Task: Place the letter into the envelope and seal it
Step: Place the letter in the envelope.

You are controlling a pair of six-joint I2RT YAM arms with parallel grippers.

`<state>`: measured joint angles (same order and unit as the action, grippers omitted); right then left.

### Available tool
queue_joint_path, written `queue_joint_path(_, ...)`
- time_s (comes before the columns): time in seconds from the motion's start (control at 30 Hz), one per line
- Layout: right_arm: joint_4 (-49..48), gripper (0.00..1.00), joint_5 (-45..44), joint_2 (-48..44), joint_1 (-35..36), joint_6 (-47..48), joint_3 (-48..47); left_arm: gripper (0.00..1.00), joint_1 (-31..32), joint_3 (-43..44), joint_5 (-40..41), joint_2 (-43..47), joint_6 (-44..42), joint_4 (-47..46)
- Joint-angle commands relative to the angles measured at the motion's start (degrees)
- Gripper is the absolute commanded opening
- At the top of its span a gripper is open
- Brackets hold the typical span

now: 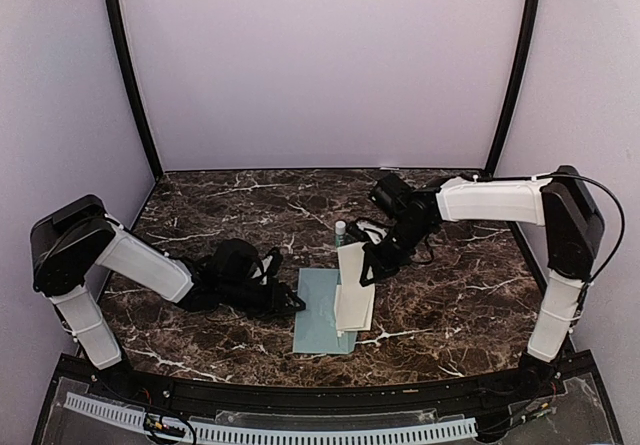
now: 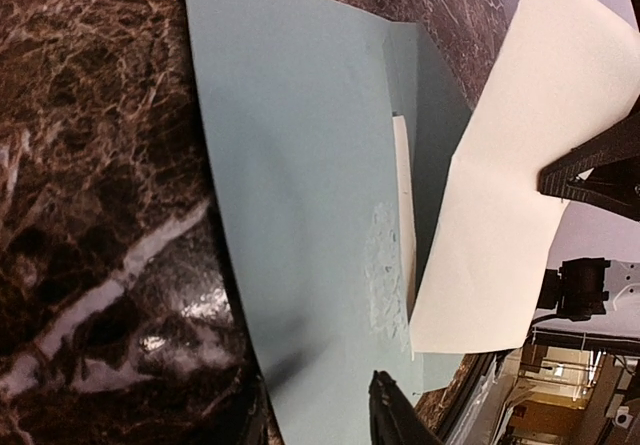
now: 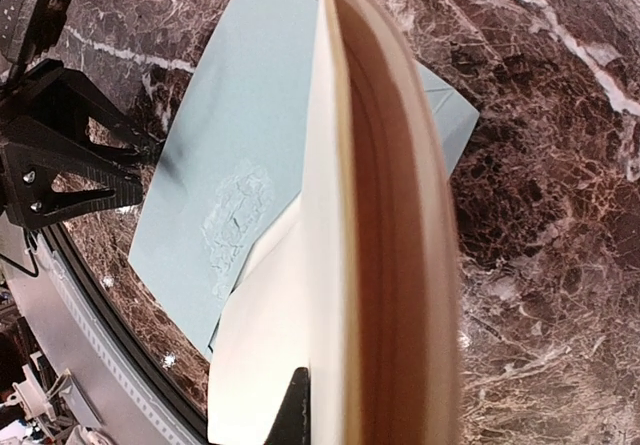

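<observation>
The pale teal envelope (image 1: 316, 315) (image 2: 300, 195) (image 3: 235, 115) lies flat on the marble, with a rough patch near its opening. The cream letter (image 1: 353, 287) (image 2: 505, 205) (image 3: 370, 215), folded, stands tilted with its lower edge on the envelope's right side. My right gripper (image 1: 367, 267) (image 3: 340, 410) is shut on the letter's upper part; only one dark finger (image 3: 298, 405) shows. My left gripper (image 1: 296, 303) (image 2: 318, 393) sits low at the envelope's left edge. Its jaws stand apart, with one fingertip (image 2: 380, 380) over the paper.
A small white-and-green glue stick (image 1: 340, 231) stands behind the letter. The dark marble table (image 1: 450, 315) is bounded by a black rail (image 1: 300, 395) at the near edge and lilac walls (image 1: 320, 65) on three sides.
</observation>
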<state>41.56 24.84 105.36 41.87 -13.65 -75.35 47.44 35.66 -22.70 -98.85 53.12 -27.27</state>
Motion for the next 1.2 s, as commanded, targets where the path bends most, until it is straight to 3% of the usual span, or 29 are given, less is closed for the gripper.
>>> queue_joint_path(0.0, -0.91, 0.00, 2.40, 1.13, -0.38, 1.54, 0.73, 0.34, -0.08, 0.33, -0.28, -1.33, -0.26, 2.36)
queue_joint_path(0.23, -1.13, 0.00, 4.18, 0.76, -0.38, 0.64, 3.10, 0.32, 0.06, -0.47, -0.60, -1.56, 0.19, 1.28)
queue_joint_path(0.9, -17.39, 0.00, 3.67, -6.73, -0.29, -13.88, 13.08, 0.31, 1.77, -0.86, -3.87, -2.41, 3.48, -3.97)
queue_joint_path(1.17, -18.75, 0.00, 3.94, -6.94, -0.29, -14.77, 14.00, 0.23, 1.87, -1.15, -4.23, -2.42, 4.47, -5.74)
